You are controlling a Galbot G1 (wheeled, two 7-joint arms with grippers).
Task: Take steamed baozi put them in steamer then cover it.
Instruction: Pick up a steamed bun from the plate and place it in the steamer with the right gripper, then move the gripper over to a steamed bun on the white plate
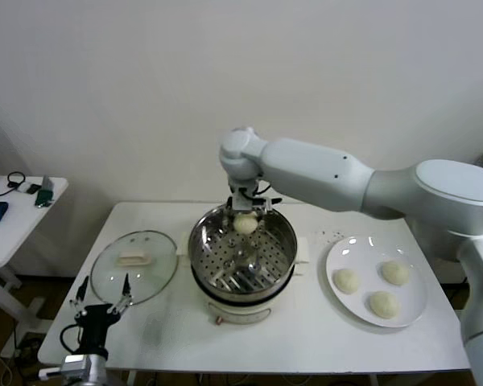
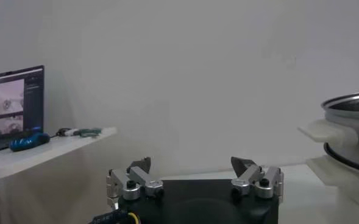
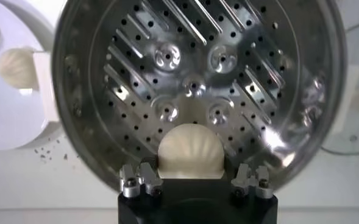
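The right gripper (image 1: pixel 245 211) holds 1 baozi (image 1: pixel 245 223) pinched between its fingers, hanging over the far side of the steamer (image 1: pixel 241 256), which sits near the middle of the tabletop (image 1: pixel 169 334). The perforated tray (image 3: pixel 194 85) below looks empty. To do this well, I judge the bun should come down until it nearly rests on the tray, off toward one wall so 3 more fit, then be released gently. Those 3 buns (image 1: pixel 384 305) wait on the white plate (image 1: pixel 338 256) near the right edge. The cover (image 1: pixel 134 267) lies flat toward the left edge. The left gripper (image 1: pixel 101 299) idles at the front-left corner, fingers spread wide and empty.
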